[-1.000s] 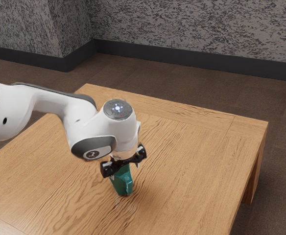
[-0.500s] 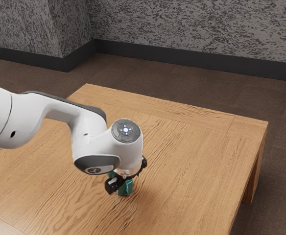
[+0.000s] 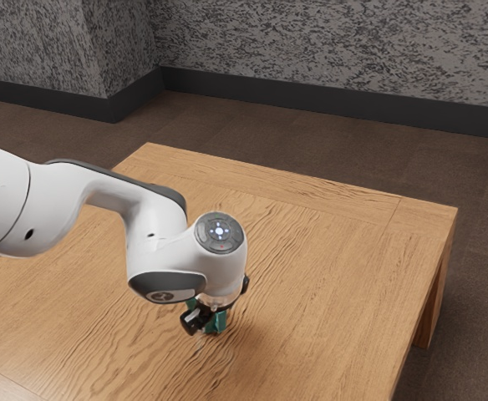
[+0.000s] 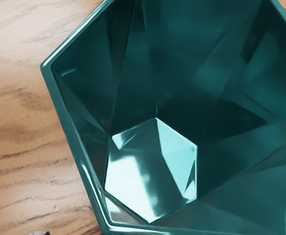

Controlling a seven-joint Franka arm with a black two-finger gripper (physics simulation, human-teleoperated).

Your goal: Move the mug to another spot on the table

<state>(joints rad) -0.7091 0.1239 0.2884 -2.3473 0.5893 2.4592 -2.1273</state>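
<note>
While our black two-finger gripper (image 3: 205, 323) hangs low over the light oak-grained wooden table (image 3: 344, 251), the dark teal faceted mug (image 3: 220, 321) stands directly beneath it. The mug is upright on the wood, with only slivers of teal showing under the white wrist housing (image 3: 215, 259). From the wrist camera we look straight down into its open mouth and see an angular rim, flat sloping inner panels and a pale hexagonal floor catching the light. Nothing is inside it. We cannot tell whether our gripper is closed on the mug or standing open around it, because the housing covers that part in the exterior view.

We judge the mug to be hard and unyielding, so a grip will get no give from its walls. The glossy reflections suggest a slick glazed surface that could slide under a light squeeze. Being empty, it should be fairly light, but it looks brittle enough to chip if knocked or dropped. The flat facets are the best places to hold, and two opposite panels would seat a grip squarely, whereas an edge could let the mug twist. The walls narrow toward the base, so we would hold high, just below the rim. We see a handle on the mug's right side in the exterior view. We would keep any lift low and level and set the mug down gently.
</note>
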